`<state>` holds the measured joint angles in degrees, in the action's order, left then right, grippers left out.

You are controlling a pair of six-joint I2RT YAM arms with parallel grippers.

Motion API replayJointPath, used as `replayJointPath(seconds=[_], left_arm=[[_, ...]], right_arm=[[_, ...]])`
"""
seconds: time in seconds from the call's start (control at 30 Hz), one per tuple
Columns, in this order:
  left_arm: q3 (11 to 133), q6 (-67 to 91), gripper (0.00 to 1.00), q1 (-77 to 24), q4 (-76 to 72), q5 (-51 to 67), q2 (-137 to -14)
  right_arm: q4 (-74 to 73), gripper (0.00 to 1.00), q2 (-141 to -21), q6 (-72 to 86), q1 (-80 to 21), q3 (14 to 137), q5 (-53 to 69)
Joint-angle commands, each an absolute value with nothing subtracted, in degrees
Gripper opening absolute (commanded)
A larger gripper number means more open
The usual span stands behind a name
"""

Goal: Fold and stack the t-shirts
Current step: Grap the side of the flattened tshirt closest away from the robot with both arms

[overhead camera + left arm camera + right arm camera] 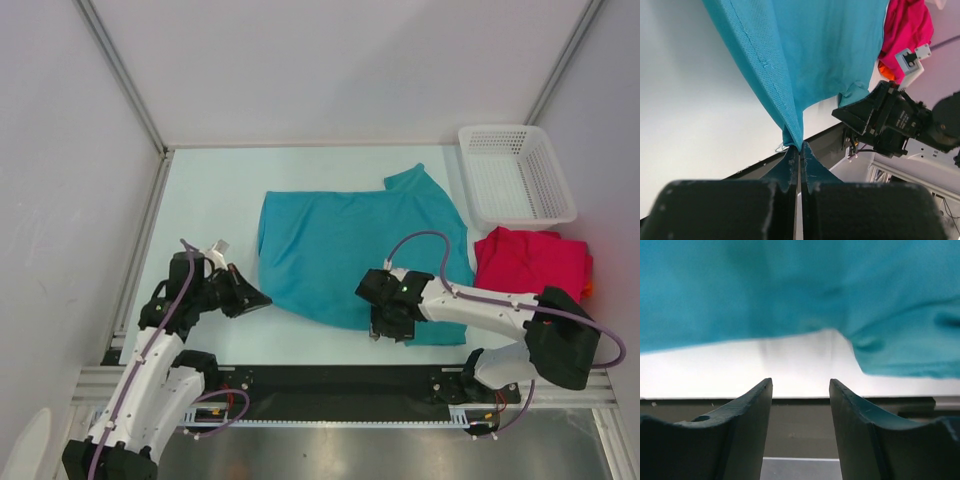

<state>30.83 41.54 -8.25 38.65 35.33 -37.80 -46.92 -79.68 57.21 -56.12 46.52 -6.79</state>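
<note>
A teal t-shirt (350,250) lies spread flat mid-table, one sleeve toward the far right. My left gripper (262,298) is shut on its near-left corner; in the left wrist view the cloth (810,55) runs down into the pinched tips (799,147). My right gripper (388,333) hovers at the shirt's near edge, open. In the right wrist view nothing lies between its fingers (800,385), and the teal hem (790,285) is just beyond them. A crimson-pink t-shirt (530,262) lies bunched at the right, with an orange edge (588,290) peeking out beside it.
A white mesh basket (515,175) stands at the far right corner. The black rail (340,385) with both arm bases runs along the near edge. White walls with metal posts close in the left, back and right sides.
</note>
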Motion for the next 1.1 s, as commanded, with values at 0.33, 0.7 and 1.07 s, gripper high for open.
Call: replayJointPath(seconds=[0.33,0.7,1.07], left_arm=[[26.2,40.8,0.0,-7.7,33.4,41.7,-39.0],[25.3,40.3,0.0,-7.6,30.5,44.9,-40.3],[24.9,39.1,0.0,-7.1,30.1,47.3,-40.2]], right_arm=[[-62.2,0.62,-73.6,75.9,-62.0,45.5,-21.8],[-63.1,0.64,-81.2,75.8,-60.3,48.3,-22.7],[-60.5,0.63,-86.0,77.5,-62.1,46.9,-21.1]])
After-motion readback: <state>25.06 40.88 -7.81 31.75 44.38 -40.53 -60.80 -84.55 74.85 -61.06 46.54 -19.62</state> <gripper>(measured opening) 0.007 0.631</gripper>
